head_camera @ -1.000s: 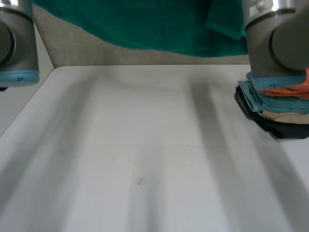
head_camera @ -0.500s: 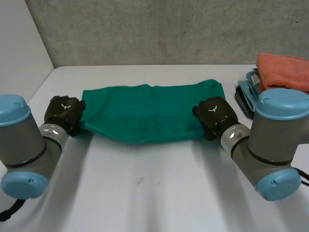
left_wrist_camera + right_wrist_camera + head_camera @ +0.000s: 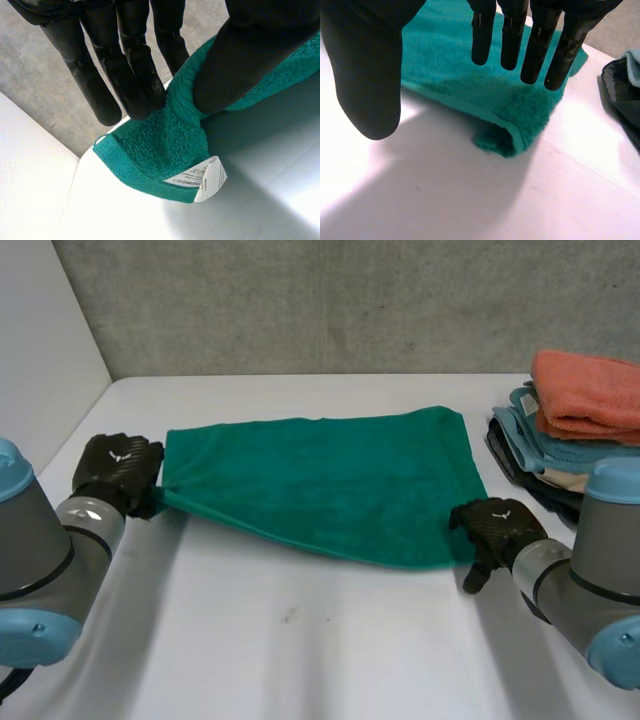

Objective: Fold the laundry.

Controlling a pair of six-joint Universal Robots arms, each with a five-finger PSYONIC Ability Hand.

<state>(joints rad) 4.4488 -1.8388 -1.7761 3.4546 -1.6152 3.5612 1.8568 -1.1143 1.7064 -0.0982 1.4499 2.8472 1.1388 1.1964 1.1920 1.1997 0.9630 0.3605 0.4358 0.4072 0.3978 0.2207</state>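
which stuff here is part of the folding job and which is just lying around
In the job: green terry towel, left robot hand pinching its corner, right robot hand open by another corner.
Lying about: stack of folded cloths topped by an orange towel.

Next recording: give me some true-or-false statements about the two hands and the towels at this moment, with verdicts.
1. The left hand pinches a corner of the green towel. True.
2. The right hand is clamped on the towel. False: its fingers are straight and hang over the towel's near corner, holding nothing.
3. An orange towel tops the stack of folded laundry. True.
4. The green towel lies on top of that stack. False: it lies spread on the table, beside the stack.
5. A white label shows at the corner that the left hand holds. True.
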